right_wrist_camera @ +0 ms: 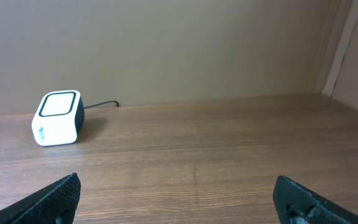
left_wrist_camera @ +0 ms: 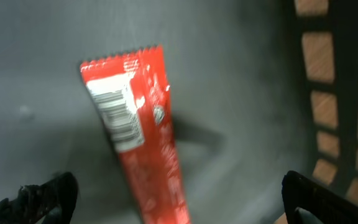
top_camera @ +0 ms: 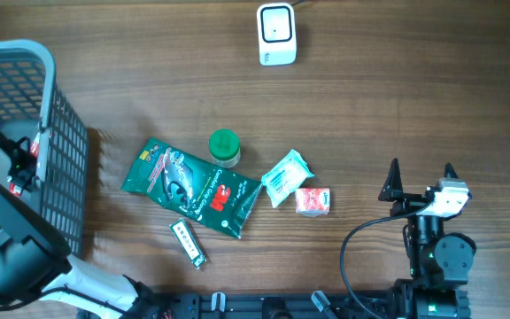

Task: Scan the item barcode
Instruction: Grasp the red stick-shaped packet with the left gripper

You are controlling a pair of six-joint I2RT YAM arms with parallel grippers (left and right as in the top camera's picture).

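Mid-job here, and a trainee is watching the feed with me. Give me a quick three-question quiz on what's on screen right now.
1. True or false: the red wrapper is in the basket with its barcode showing.
2. Not counting the scanner, how many items lie on the table outside the basket?
3. Which is closest to the green-lidded jar? A) green packet B) scanner C) basket
Key: 1 true; 2 five; 3 A.

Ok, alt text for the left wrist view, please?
A long red foil packet with a white barcode panel is seen against the grey plastic basket floor, with the lattice wall at right. Two dark fingers stand wide apart at the bottom corners, holding nothing.
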